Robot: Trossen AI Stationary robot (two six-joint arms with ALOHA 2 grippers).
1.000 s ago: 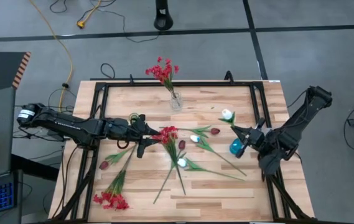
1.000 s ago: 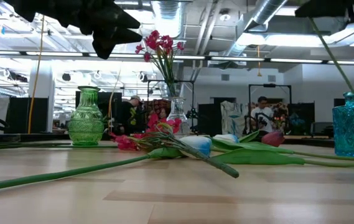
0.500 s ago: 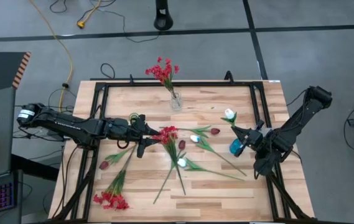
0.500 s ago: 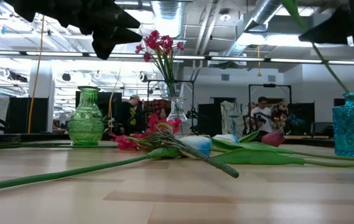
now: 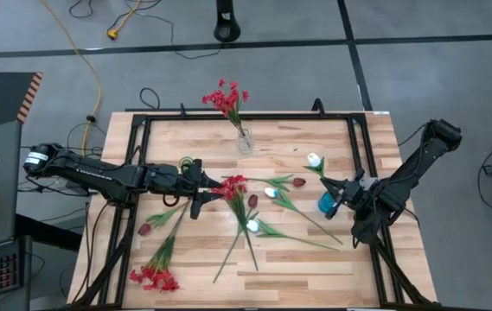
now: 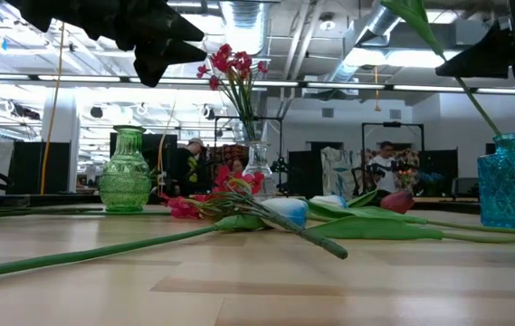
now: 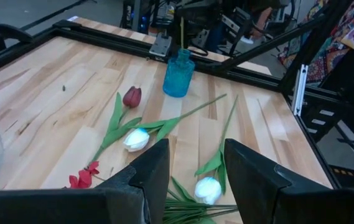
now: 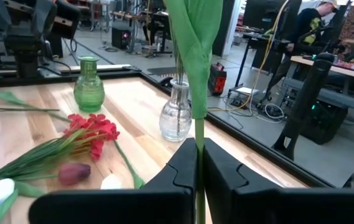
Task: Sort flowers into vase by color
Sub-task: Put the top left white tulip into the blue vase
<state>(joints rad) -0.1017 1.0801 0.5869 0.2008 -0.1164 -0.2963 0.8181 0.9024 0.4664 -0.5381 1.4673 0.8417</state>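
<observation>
While our left pincer (image 5: 204,192) hangs apart over the desk's (image 5: 297,138) loose flowers (image 5: 246,203), our right pincer (image 5: 339,193) clamps a white tulip's (image 5: 315,161) stem above the blue vase (image 5: 327,204).

A robotics lab: exposed ceiling ducts (image 6: 393,18), concrete floor (image 5: 418,78), and workbenches.

A yellow cable (image 5: 90,60) snakes over the grey floor beyond the wooden table (image 5: 306,138). A dark round base (image 5: 226,26) stands farther back. Across the room, two people (image 6: 385,167) appear to sit at workbenches, though they are small.
</observation>
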